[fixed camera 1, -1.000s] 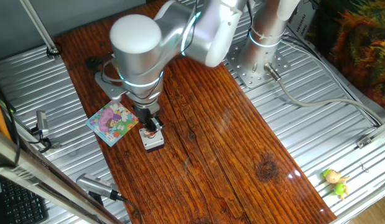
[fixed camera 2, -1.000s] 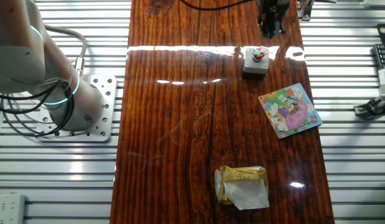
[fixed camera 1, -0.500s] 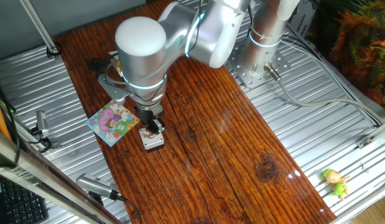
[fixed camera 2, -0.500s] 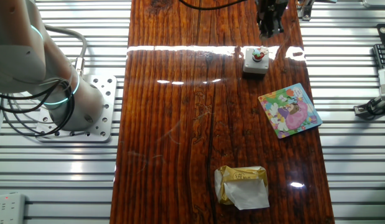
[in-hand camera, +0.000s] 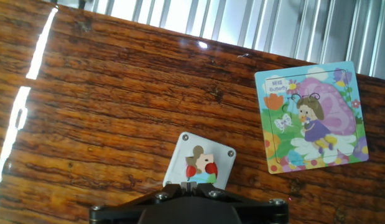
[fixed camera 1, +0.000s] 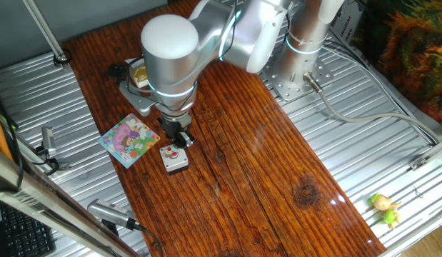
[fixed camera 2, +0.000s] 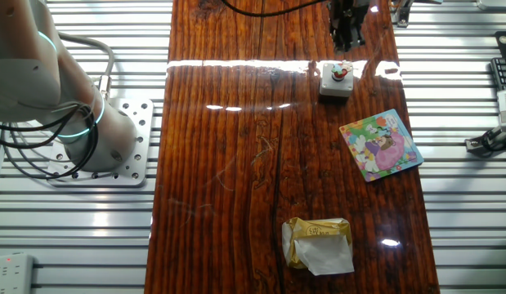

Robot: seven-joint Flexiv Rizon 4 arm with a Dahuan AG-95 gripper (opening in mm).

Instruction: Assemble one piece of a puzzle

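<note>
Fingers (fixed camera 1: 179, 137) above one piece (in-hand camera: 200, 168); one puzzle (in-hand camera: 311, 116) beside

Dark wooden table (fixed camera 2: 236, 163) holding a puzzle (fixed camera 2: 380, 144), a small grey box (fixed camera 2: 335, 80) topped by the piece (in-hand camera: 201, 165), and a crumpled gold wrapper (fixed camera 2: 318, 244).

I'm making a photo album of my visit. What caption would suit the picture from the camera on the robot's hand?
Looking down from the hand: the piece lies on a small grey box, with the puzzle beside it on the wooden table.
</note>
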